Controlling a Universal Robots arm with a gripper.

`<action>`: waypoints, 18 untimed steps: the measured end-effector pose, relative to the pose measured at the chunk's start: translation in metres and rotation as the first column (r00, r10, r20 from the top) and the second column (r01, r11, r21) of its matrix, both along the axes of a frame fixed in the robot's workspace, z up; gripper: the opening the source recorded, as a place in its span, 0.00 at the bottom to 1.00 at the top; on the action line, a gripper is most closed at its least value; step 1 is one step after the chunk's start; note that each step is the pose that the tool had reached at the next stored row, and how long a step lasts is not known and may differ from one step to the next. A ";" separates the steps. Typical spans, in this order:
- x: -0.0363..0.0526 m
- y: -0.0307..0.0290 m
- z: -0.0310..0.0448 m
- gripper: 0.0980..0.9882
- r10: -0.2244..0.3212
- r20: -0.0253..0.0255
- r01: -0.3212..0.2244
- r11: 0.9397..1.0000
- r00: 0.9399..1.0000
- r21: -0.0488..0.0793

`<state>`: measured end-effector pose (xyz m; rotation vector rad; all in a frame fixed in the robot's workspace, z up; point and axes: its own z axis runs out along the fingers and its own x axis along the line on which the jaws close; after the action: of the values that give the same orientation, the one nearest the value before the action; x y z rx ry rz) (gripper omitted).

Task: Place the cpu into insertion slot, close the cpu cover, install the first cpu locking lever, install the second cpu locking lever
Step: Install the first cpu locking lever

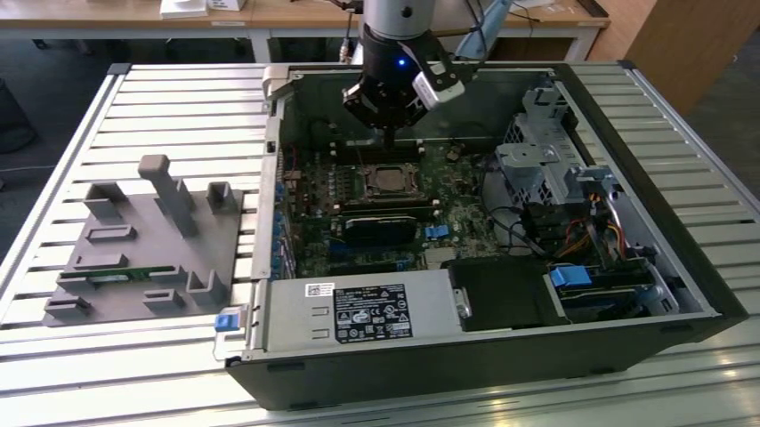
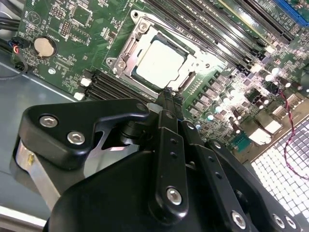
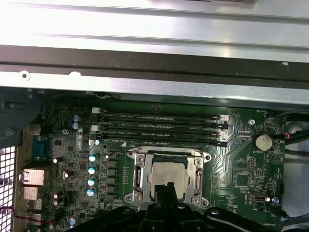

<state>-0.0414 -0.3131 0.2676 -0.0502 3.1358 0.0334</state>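
Pincer (image 2: 170,96) clenched empty above the cpu (image 2: 159,63), which is seated in the slot (image 3: 170,155).
In both wrist views the cpu is seen lying flat in the slot on the green board (image 3: 241,145), framed by the cover (image 3: 140,175), which appears lowered around it; whether the levers are latched cannot be told. The pincer's tips are pressed together with nothing between them and are poised just above the slot's edge, apart from it. Trouble is judged likely if the tips are brought down off line: the cpu top or the small board parts just beside could be scraped, and a lever pushed aslant could slip free and spring back.
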 end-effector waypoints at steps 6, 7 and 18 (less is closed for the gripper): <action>-0.0015 0.0000 0.0000 0.02 0.000 0.000 0.000 1.000 1.000 0.000; -0.0017 0.0000 0.0000 0.02 0.000 0.000 0.000 1.000 1.000 0.000; -0.0065 0.0000 0.0000 0.02 0.000 0.000 0.000 1.000 1.000 0.000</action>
<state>-0.0479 -0.3131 0.2676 -0.0507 3.1358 0.0333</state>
